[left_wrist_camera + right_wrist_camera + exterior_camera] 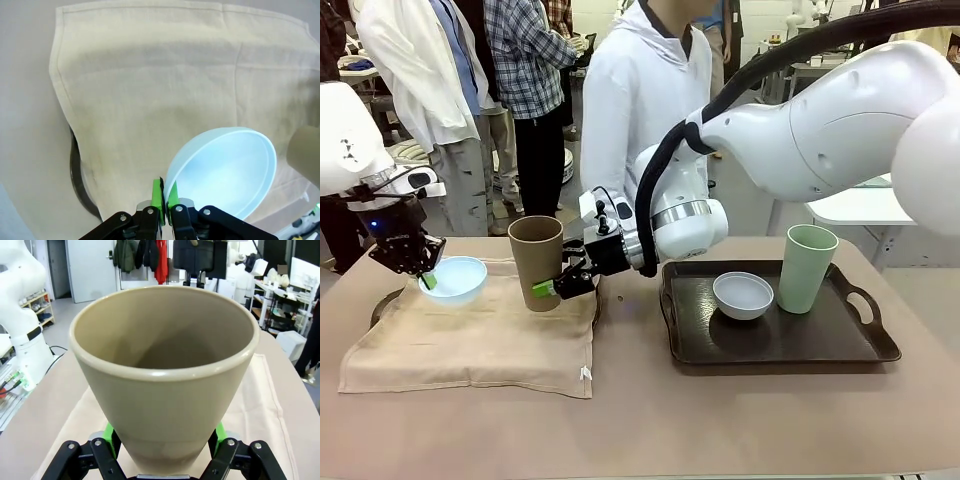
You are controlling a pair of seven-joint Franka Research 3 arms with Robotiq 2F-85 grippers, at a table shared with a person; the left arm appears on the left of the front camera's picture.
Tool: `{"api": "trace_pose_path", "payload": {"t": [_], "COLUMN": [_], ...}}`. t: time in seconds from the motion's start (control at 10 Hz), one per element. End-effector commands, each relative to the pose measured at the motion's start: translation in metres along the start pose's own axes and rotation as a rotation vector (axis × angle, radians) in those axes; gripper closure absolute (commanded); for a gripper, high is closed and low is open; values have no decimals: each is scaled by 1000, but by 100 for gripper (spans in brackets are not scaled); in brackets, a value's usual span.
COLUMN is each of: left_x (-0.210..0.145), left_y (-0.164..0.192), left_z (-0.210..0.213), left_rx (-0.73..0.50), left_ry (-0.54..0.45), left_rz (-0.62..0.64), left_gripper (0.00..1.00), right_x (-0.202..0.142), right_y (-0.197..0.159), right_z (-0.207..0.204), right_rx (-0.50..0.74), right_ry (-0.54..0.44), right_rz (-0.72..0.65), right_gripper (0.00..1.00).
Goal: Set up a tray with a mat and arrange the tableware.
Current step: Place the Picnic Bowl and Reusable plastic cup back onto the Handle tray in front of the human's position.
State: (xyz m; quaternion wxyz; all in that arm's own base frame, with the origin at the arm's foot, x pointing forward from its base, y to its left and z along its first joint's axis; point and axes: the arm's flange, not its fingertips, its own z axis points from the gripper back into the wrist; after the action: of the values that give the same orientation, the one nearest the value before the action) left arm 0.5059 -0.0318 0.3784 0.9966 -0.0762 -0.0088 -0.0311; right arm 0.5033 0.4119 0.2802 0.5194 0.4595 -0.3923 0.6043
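Tableware, from my left: the pale blue bowl (458,278) (225,172) sits over the far left part of the beige mat (470,340) (150,75). My left end effector (425,280) (165,192) is clamped on the bowl's rim, green pads pressed together on the thin wall. I cannot tell whether the bowl's base touches the cloth. A dark tray rim (382,305) (75,175) peeks out from under the mat's left edge. At the mat's right edge, my right end effector (555,288) (165,436) grips the tan brown cup (535,255) (165,370) low on its body, one pad on each side, the cup slightly tilted. Further right on the desk (670,430) lies a second dark tray (770,365), which carries the greyish white bowl (743,295) and, just beside it to the right, the upright pale green cup (807,268). A person (640,110) in white stands at the far side.
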Motion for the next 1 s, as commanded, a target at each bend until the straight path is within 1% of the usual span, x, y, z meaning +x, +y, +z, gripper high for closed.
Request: {"api": "trace_pose_path", "payload": {"t": [0.0,0.2,0.4,0.7,0.8,0.9], "left_x": [7,9,7,4,4,4], "left_y": [-3,-4,-4,-6,-6,-7], "left_z": [-6,-13,-21,-29,-31,-31], "left_rx": [21,16,18,21,15,7], "left_ry": [-19,-10,22,61,74,83], "left_rz": [2,-7,-15,-24,-25,-26], "left_gripper": [96,96,96,96,89,36], "right_x": [-9,-19,-25,-26,-26,-25], "right_y": [-5,-11,-16,-14,-14,-13], "right_z": [-7,-14,-18,-20,-20,-21], "right_rx": [-16,-18,-31,-36,-37,-32], "right_ry": [-40,-19,3,11,17,30], "right_rz": [3,-14,-29,-35,-34,-36], "right_gripper": [19,19,19,19,19,0]}}
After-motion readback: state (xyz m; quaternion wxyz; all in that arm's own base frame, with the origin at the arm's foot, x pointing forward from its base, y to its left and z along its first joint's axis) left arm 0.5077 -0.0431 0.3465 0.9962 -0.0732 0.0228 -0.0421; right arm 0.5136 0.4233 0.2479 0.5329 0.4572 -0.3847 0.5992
